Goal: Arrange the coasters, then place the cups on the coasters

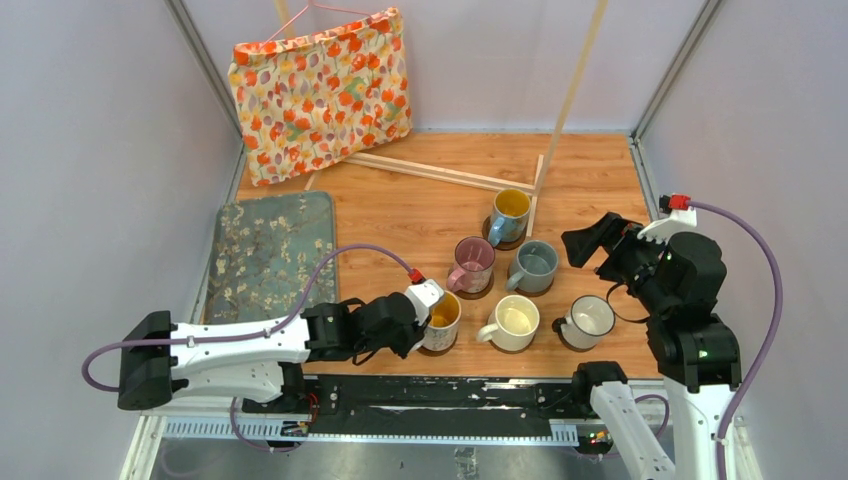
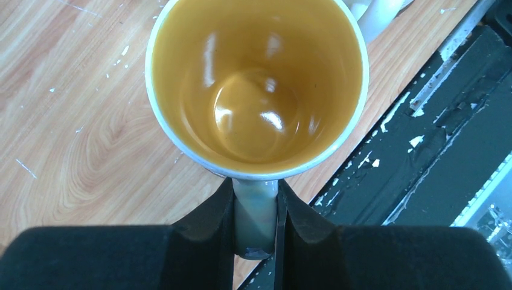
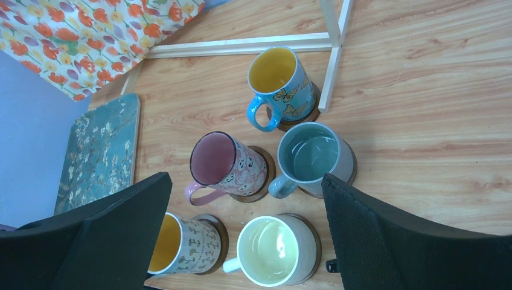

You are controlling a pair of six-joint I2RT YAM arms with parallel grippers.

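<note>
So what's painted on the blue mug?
Orange butterflies on the blue mug, clearest in the right wrist view.

blue mug (image 3: 284, 90): butterflies, yellow inside | pink mug (image 3: 232, 168): small dark motifs | grey-blue mug (image 3: 314, 158): plain | pale mug (image 3: 199, 244): tiny plant print, orange inside | cream mug (image 3: 275, 251): plain | white mug (image 1: 590, 318): dark rim | coasters (image 3: 270, 175): dark brown | mat (image 1: 268, 255): grey-teal, white blossom | cloth (image 1: 320, 90): orange-red flowers

A blossom-patterned mat (image 1: 270, 255) lies near the orange-flowered bag (image 1: 320, 95).
</note>
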